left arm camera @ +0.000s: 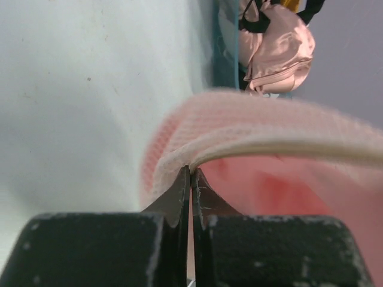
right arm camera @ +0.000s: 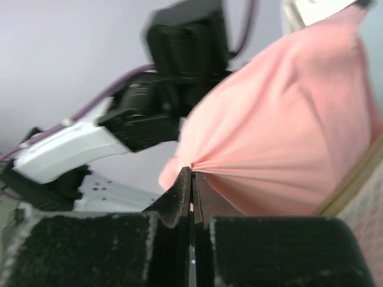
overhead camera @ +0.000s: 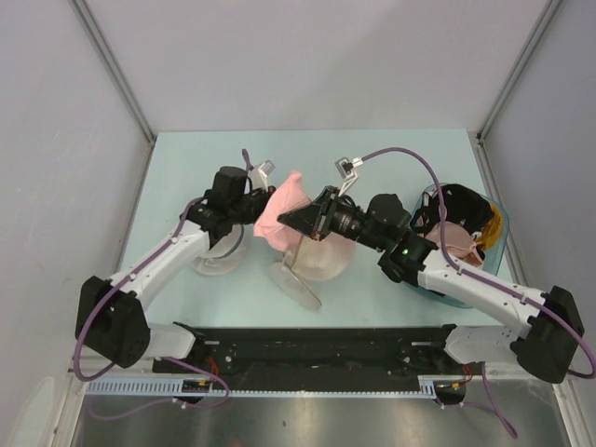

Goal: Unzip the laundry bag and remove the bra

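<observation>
Removal step: left claw (left arm camera: 190, 174) pinches the bag's mesh edge and right claw (right arm camera: 191, 174) the bra (overhead camera: 284, 207), at eleven o'clock of the bag (overhead camera: 321, 265); next, lift it clear.

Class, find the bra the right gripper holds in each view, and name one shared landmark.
Top external: bra at centre.
Left wrist: bra fills the right half.
Right wrist: bra fills the upper right.
Landmark: basket, right edge from above, top right in left wrist; absent from right wrist.
</observation>
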